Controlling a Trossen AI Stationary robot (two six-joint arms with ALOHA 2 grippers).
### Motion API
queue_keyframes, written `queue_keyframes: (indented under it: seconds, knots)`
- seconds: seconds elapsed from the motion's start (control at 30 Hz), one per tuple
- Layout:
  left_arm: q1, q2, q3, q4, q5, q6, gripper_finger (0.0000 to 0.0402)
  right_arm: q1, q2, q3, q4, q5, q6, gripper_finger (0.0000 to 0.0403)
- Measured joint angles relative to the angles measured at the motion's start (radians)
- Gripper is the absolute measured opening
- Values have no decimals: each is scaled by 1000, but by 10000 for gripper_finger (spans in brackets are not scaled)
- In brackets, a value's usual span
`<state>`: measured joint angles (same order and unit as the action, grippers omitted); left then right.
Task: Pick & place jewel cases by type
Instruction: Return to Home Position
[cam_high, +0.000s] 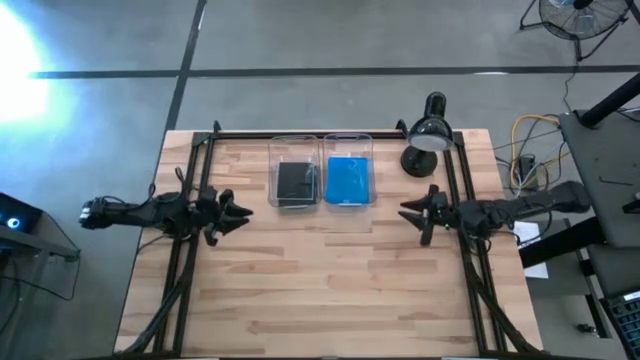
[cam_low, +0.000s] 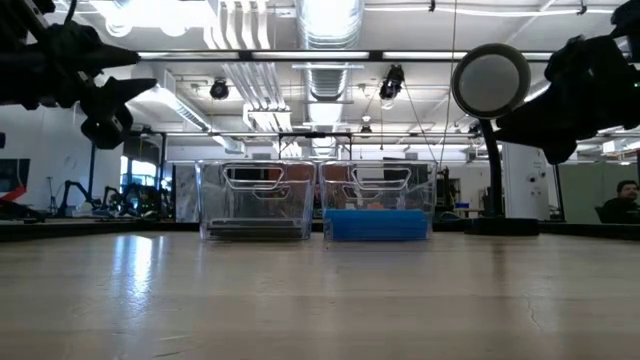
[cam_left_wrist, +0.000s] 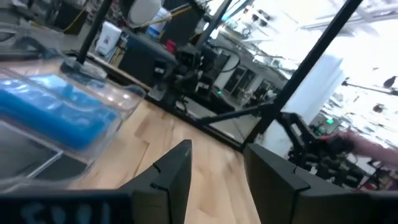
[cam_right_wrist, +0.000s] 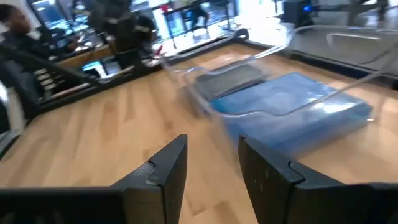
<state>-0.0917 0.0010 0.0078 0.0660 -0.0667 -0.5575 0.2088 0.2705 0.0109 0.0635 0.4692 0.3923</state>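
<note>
Two clear bins stand side by side at the table's far middle. The left bin (cam_high: 295, 170) holds the dark jewel cases (cam_high: 295, 182), stacked flat on its floor. The right bin (cam_high: 348, 170) holds the bright blue jewel cases (cam_high: 348, 180), also seen as a blue stack (cam_low: 378, 224) (cam_left_wrist: 56, 112) (cam_right_wrist: 292, 112). My left gripper (cam_high: 243, 212) (cam_left_wrist: 214, 177) hovers open over the table's left side, above the wood. My right gripper (cam_high: 405, 212) (cam_right_wrist: 211, 171) hovers open over the right side. Both point toward the table's middle and hold nothing.
A black desk lamp (cam_high: 428, 135) stands at the far right corner, its base (cam_high: 415, 160) near the blue bin. Black frame rails (cam_high: 200, 250) run along the table's left and right sides. Bare wood (cam_high: 320, 280) spreads across the near half.
</note>
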Motion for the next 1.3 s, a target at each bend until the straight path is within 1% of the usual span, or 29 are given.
queue_keyframes:
  seconds: [0.1,0.33,0.7,0.83,0.97,1.03,1.1,1.17,1.23,1.27,1.3]
  knots:
    - [1,6,0,-7,-1,0,128,-28,-2,0,0,1,0,141]
    - [1,19,0,-4,-2,0,128,-31,0,0,1,1,0,146]
    - [1,23,-1,-4,-2,0,128,-33,-12,0,1,1,0,134]
    - [1,23,-1,-3,-2,0,128,-63,-55,0,1,1,-5,138]
    - [1,23,-1,-3,-3,0,128,-93,-155,0,2,-17,0,142]
    - [1,23,-1,-3,-2,0,128,-109,-211,-1,3,-92,-44,141]
    - [1,24,-1,-3,-2,0,128,-132,-265,-2,17,-226,-145,140]
    - [1,24,-1,-3,-2,0,128,-155,-271,0,72,-390,-279,137]
    - [1,25,-1,-3,-2,0,128,-174,-270,-2,90,-552,-394,134]
    - [1,27,-1,-5,-2,0,128,-176,-271,-2,85,-600,-425,133]
    - [1,27,-1,-5,-3,0,128,-176,-271,-2,66,-622,-440,131]
